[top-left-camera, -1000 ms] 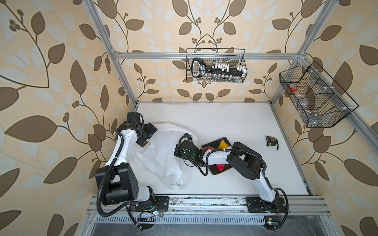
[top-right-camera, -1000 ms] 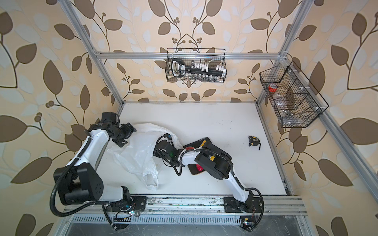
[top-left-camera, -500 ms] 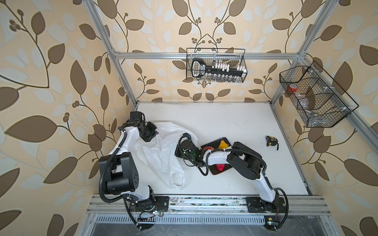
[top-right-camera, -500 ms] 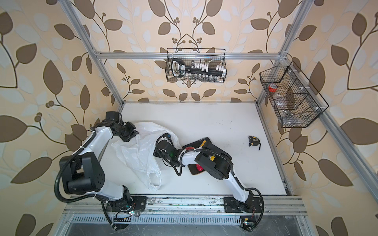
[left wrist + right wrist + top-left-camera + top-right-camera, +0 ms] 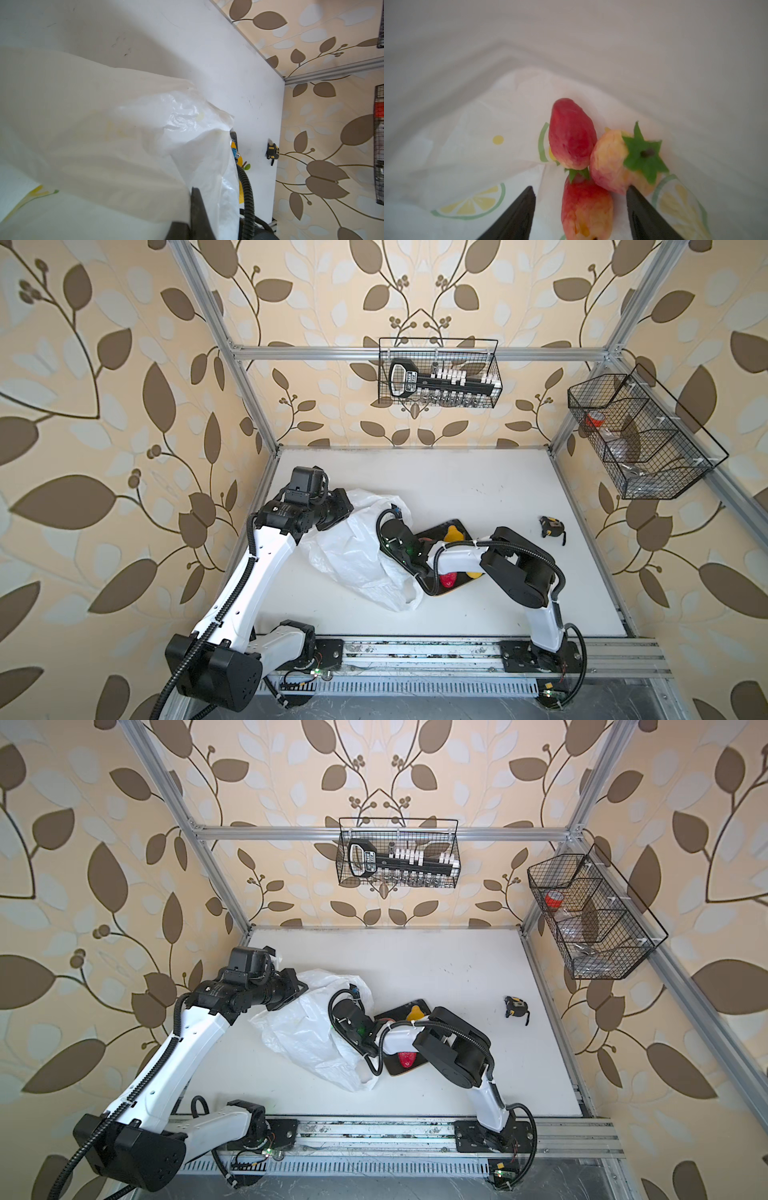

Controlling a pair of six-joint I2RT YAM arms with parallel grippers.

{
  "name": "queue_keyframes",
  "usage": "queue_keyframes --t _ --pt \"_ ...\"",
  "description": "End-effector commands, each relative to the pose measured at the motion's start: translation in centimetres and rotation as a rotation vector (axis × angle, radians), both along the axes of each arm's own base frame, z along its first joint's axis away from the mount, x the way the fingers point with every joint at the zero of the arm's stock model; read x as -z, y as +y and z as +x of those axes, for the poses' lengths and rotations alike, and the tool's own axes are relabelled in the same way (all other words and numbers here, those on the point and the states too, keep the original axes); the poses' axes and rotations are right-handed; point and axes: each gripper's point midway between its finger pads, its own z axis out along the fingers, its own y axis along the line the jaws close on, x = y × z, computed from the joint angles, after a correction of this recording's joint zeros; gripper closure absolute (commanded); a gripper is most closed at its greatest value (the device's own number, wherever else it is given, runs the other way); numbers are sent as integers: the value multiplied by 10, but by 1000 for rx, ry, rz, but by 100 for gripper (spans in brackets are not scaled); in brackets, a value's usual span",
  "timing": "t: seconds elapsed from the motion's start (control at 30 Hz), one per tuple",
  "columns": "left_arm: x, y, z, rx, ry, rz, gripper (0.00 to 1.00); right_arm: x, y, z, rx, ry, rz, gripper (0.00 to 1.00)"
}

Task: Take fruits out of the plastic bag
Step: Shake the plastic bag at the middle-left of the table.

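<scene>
The plastic bag [image 5: 357, 560] [image 5: 303, 1036] lies crumpled at the table's left of middle in both top views. My left gripper [image 5: 345, 508] [image 5: 193, 189] is shut on the bag's far-left edge, and film [image 5: 124, 128] fills most of its wrist view. My right gripper [image 5: 580, 188] is inside the bag, hidden from above past its wrist [image 5: 395, 533]. It is open, its jaws standing on either side of a red-yellow fruit [image 5: 586, 209] with gaps. Beyond lie a red fruit [image 5: 571, 133] and a leafed peach-coloured fruit [image 5: 612, 164].
A black tray [image 5: 432, 592] under the right forearm holds a yellow fruit [image 5: 452, 536] and a red fruit [image 5: 448, 580]. A black-and-yellow tape measure [image 5: 552, 526] lies to the right. Wire baskets hang on the back wall [image 5: 438, 373] and on the right wall [image 5: 644, 439].
My left gripper moved right onto the bag's edge and shut on it. My right gripper's jaws spread wider inside the bag; that arm shifted slightly right and up.
</scene>
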Motion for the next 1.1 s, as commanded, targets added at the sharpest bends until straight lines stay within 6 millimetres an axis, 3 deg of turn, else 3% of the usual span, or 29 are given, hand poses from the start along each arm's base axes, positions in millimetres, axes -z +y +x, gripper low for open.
queue_keyframes --t 0.0,0.23,0.53,0.63,0.73,0.8,0.9,1.07 --pt "26 29 1 -63 43 114 100 13 -9 -1 11 -2 -53 28" --pt "80 58 11 -107 150 113 100 15 -22 -5 -5 -35 -140 26" --pt "97 63 21 -83 182 118 99 0 -28 -23 -181 -171 -259 24" --pt "92 59 23 -56 170 105 40 -6 -29 -31 -236 -204 -283 24" --pt "67 58 21 -58 102 110 16 -10 -30 -36 -273 -219 -290 25" --pt "42 59 17 -78 44 120 8 -11 -29 -39 -291 -221 -286 25" --pt "12 46 3 -75 -20 124 5 -8 -24 -42 -321 -216 -271 25" --pt "3 10 -43 -28 -29 169 11 -8 -17 -51 -365 -199 -224 26"
